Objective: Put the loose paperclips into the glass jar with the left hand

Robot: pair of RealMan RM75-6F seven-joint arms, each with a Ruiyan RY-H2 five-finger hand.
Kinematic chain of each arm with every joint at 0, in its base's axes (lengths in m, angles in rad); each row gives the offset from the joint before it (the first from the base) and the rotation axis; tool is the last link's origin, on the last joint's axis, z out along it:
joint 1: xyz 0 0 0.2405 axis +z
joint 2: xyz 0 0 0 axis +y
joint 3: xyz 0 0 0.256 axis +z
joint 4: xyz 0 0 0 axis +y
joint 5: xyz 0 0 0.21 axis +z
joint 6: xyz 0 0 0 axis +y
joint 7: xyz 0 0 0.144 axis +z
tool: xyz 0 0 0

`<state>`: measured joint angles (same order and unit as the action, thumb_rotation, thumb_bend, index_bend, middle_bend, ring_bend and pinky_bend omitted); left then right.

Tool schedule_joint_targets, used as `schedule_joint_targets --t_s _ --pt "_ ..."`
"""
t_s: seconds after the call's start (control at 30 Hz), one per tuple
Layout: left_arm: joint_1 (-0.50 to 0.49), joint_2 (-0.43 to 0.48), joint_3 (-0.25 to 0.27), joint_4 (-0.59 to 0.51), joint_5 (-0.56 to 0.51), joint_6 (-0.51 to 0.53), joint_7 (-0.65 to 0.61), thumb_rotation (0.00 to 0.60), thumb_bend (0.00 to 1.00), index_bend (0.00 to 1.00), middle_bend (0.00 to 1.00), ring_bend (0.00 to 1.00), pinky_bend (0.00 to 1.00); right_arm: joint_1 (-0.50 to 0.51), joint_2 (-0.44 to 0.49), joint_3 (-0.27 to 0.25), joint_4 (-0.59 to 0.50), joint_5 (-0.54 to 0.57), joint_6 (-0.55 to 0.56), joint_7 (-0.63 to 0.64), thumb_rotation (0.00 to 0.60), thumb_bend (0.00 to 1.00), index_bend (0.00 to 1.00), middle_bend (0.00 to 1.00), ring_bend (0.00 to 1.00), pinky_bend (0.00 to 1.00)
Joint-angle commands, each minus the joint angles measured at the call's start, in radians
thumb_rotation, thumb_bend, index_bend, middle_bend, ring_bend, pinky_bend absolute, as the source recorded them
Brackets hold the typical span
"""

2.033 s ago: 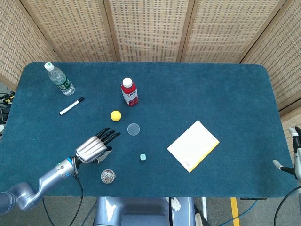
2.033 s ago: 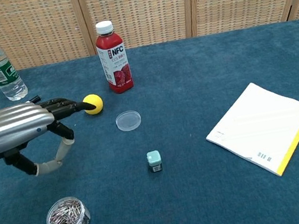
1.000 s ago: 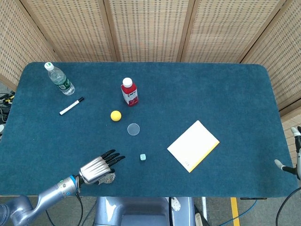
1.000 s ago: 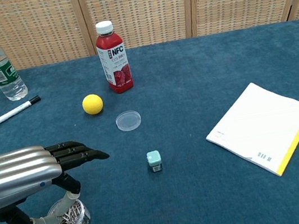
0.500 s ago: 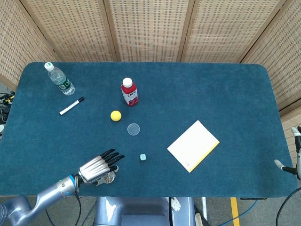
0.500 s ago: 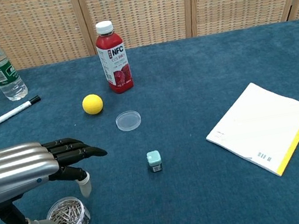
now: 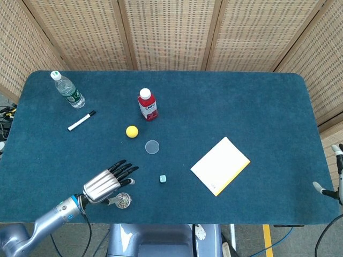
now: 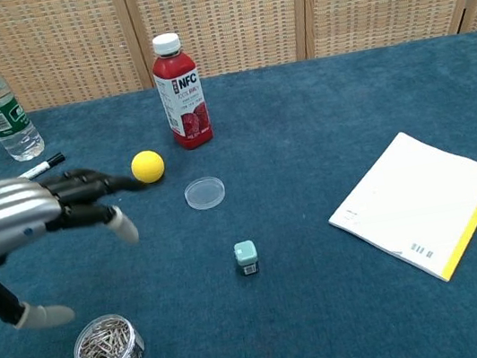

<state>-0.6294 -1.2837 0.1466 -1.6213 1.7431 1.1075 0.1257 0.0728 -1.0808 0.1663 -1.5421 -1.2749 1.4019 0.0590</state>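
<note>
We see the left hand spread wide, empty, above the glass jar (paperclips inside) near left.

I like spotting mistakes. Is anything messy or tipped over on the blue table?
Nothing is spilled or tipped. Only the glass jar of paperclips is open; its round lid lies apart near the yellow ball. Both bottles stand upright.

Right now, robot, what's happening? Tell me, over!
Left hand open, empty, above glass jar. Paperclips in jar, lid off. Right hand at table edge, unclear.
</note>
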Motion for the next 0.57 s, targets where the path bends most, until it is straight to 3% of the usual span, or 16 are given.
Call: schedule_joint_targets --t_s 0.03,0.1,0.2,0.33,0.57 --pt "0.093 0.092 -0.061 -0.088 -0.154 0.101 0.1 0.6 0.06 0.0 0.0 0.0 0.0 -0.002 0.002 -0.001 -0.002 -0.004 0.004 0.003 0.6 0.0 0.0 0.0 0.0 0.0" --pt "0.188 0.125 -0.107 -0.139 -0.278 0.235 0.171 0.6 0.03 0.0 0.0 0.0 0.0 -0.005 0.005 -0.003 -0.004 -0.011 0.009 0.008 0.6 0.0 0.0 0.0 0.0 0.0" --pt "0.242 0.149 -0.113 -0.16 -0.307 0.3 0.157 0.6 0.02 0.0 0.0 0.0 0.0 -0.007 0.006 -0.006 -0.005 -0.019 0.014 0.013 0.6 0.0 0.0 0.0 0.0 0.0" --pt "0.331 0.192 -0.102 -0.138 -0.31 0.397 0.079 0.6 0.02 0.0 0.0 0.0 0.0 -0.012 0.005 -0.011 -0.008 -0.037 0.033 -0.001 0.6 0.0 0.0 0.0 0.0 0.0" --pt "0.405 0.198 -0.083 -0.101 -0.286 0.445 -0.009 0.6 0.02 0.0 0.0 0.0 0.0 -0.026 0.004 -0.013 -0.023 -0.051 0.08 -0.053 0.6 0.0 0.0 0.0 0.0 0.0"
